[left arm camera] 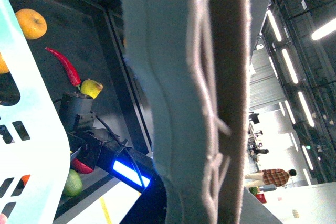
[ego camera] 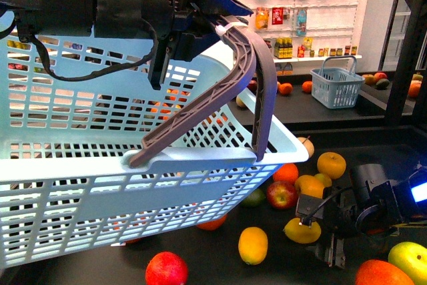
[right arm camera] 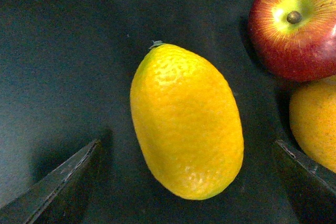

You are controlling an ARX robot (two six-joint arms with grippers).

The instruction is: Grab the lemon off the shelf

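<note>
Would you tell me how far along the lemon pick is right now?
Done: the right pincer is open and straddles the lemon. In hand: the grasp; its fingers do not touch the fruit yet. Remaining: grip it and lift it off the shelf, where it lies. The left pincer holds the basket by its handle.

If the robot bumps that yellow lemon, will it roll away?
Probably a little: the lemon is a rounded oval lying on its side on the flat shelf, so a nudge may roll it sideways. Its skin looks glossy, so it might slip. The right gripper is open on either side, not touching.
</note>
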